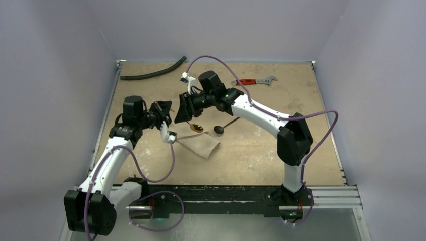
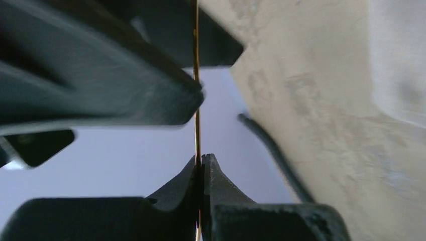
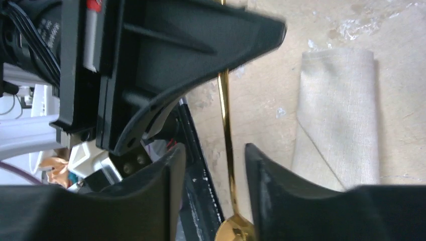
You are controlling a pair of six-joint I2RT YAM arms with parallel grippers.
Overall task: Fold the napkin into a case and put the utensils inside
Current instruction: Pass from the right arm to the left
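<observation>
The folded beige napkin (image 1: 201, 144) lies on the table between the arms and also shows in the right wrist view (image 3: 341, 110). My left gripper (image 1: 167, 113) is shut on the thin handle of a gold spoon (image 2: 197, 125), held edge-on above the table. The spoon's bowl (image 1: 196, 127) hangs over the napkin's far edge. My right gripper (image 1: 181, 112) is open, its jaws on either side of the spoon's handle (image 3: 227, 130) without touching it, and the bowl (image 3: 235, 232) sits below them. A second utensil (image 1: 221, 128), with a dark-looking bowl, lies on the table to the right.
A curved black hose (image 1: 153, 74) lies at the back left and also shows in the left wrist view (image 2: 274, 150). A red-handled wrench (image 1: 253, 81) lies at the back right. The two grippers are nearly touching above the table.
</observation>
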